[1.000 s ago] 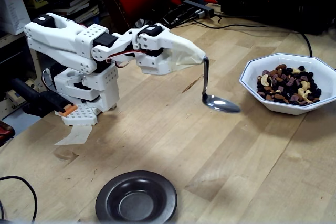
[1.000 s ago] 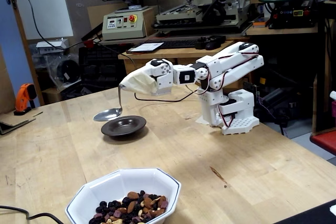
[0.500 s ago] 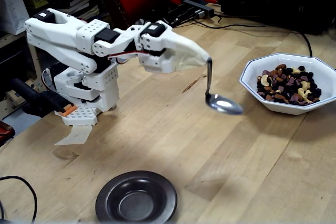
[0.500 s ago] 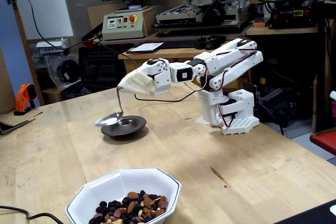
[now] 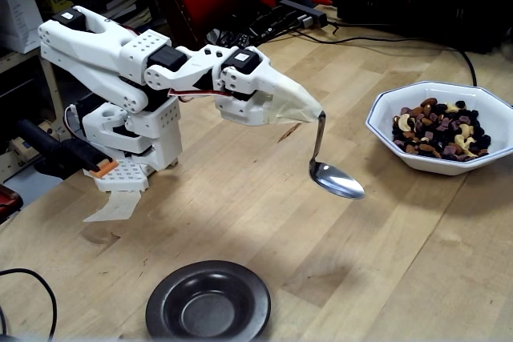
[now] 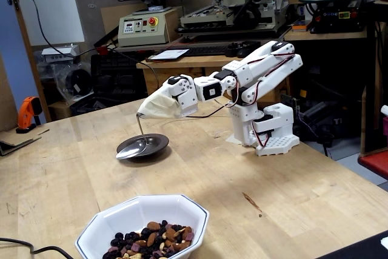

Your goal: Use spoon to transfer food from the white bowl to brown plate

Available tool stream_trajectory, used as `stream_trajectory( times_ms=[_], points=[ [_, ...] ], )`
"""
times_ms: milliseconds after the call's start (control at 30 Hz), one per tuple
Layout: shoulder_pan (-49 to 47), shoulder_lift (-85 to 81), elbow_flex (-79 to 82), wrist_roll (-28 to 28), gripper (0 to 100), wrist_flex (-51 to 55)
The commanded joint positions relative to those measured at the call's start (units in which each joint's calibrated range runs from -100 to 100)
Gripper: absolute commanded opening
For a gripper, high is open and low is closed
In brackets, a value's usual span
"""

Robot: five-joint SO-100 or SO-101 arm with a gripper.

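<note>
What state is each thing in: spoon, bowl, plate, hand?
Spoon: held by its taped handle, hanging above the table, empty.
Bowl: upright, partly filled with nuts.
Plate: upright on the table, empty.
Hand: wrapped in tape, carrying the spoon.

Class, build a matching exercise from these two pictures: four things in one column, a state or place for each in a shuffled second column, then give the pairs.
1. spoon
2. food
3. brown plate
4. white bowl

A. heaped in the white bowl
B. empty, on the table
C. hanging from the taped gripper, held above the table
D. eight-sided, with a thin dark rim line

Pairs: 1-C, 2-A, 3-B, 4-D
</note>
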Motion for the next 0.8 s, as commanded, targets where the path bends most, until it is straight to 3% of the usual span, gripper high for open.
stream_trajectory(
  times_ms=[0, 333, 767],
  points=[
    [-2.48, -0.09, -4.73, 0.00, 4, -0.20],
    [-14.85, 0.68, -16.14, -0.20, 4, 0.51],
    [-26.78, 15.92, -17.56, -0.10, 4, -0.44]
  ],
)
